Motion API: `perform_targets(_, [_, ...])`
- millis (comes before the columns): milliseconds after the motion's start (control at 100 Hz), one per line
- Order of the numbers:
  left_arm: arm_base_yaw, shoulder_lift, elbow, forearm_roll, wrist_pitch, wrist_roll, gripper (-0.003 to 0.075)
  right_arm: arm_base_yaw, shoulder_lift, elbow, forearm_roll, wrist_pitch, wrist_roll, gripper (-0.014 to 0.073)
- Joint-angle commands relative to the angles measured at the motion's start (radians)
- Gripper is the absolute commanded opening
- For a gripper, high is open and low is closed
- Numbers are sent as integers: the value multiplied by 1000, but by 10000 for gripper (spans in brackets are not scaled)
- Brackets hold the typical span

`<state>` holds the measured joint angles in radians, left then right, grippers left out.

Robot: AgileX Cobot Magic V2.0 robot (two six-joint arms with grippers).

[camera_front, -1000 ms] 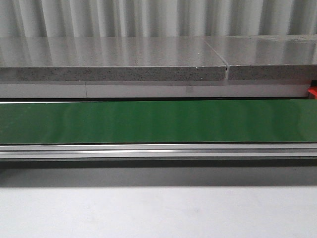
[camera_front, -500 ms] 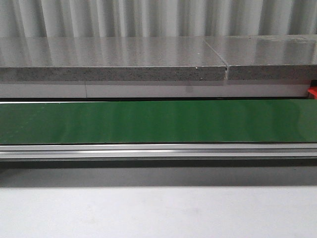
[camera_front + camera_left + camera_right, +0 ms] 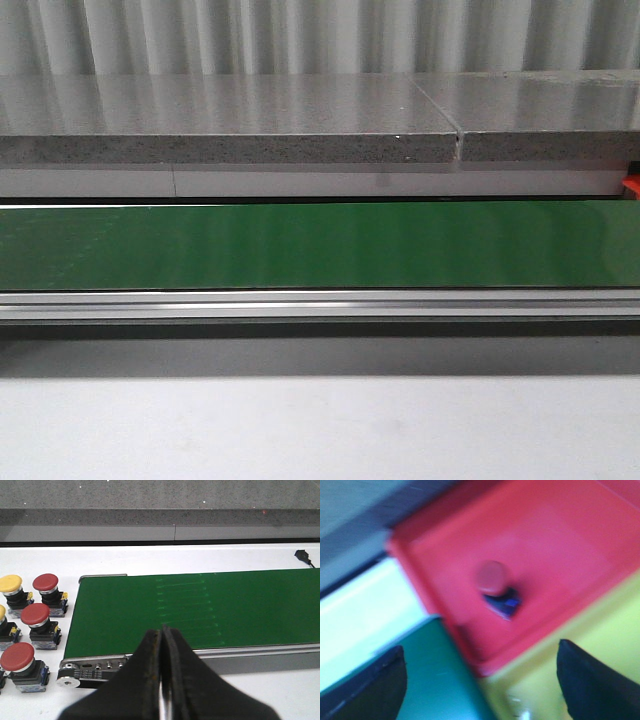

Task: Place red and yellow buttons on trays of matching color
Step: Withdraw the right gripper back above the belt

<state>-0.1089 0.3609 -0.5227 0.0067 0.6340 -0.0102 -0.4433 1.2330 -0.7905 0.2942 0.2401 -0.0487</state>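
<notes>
In the left wrist view, three red buttons (image 3: 45, 583) (image 3: 35, 615) (image 3: 17, 657) and two yellow buttons (image 3: 10, 584) stand on the white table beside the end of the green conveyor belt (image 3: 200, 607). My left gripper (image 3: 162, 630) is shut and empty above the belt's near edge. In the blurred right wrist view, one red button (image 3: 492, 577) lies in the red tray (image 3: 560, 540), with the yellow tray (image 3: 590, 645) beside it. My right gripper (image 3: 480, 680) is open and empty above the trays' edge. Neither gripper shows in the front view.
The green belt (image 3: 320, 245) with its metal rail (image 3: 320, 303) runs across the front view, a grey stone ledge (image 3: 230, 130) behind it. A black cable end (image 3: 301, 555) lies on the white table beyond the belt.
</notes>
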Motion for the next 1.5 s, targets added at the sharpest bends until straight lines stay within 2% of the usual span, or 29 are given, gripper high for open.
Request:
perform_targets(0, [-6,6,-27,-7,-71,-5,-21,90,-106,-22,6,-65,-53,610])
perform_targets(280, [-6,6,-27,-7,-71,-5,-21,342,-281,25,-5,-77,-173,610])
perform_targets(450, [-6,6,-27,-7,-71,-5,-21,423,-371,79,-26,-85,-183,610])
perform_targets(580, [-6,6,-27,-7,-71,-5,-21,436,-426,110,-27,-95,-192,604])
perform_targets(630, [-6,6,-27,-7,-71,-5,-21,436,-436,112,-27,-90,-192,571])
perform_targets(700, [-6,6,-27,-7,-71,-5,-21,436,-444,112,-27,-78,-192,470])
perform_targets(770, [-6,6,-27,-7,-71,-5,-21,436,-444,112,-27,-71,-192,312])
perform_targets(870, [-6,6,-27,-7,-71,-5,-21,436,-444,112,-26,-70,-192,21])
perform_targets(920, [-6,6,-27,-7,-71,-5,-21,436,-444,112,-26,-71,-192,-103])
perform_targets(940, [-6,6,-27,-7,-71,-5,-21,436,-444,112,-25,-72,-192,-127])
perform_targets(1490, [-6,6,-27,-7,-71,-5,-21,436,-442,112,-18,-72,-192,-125])
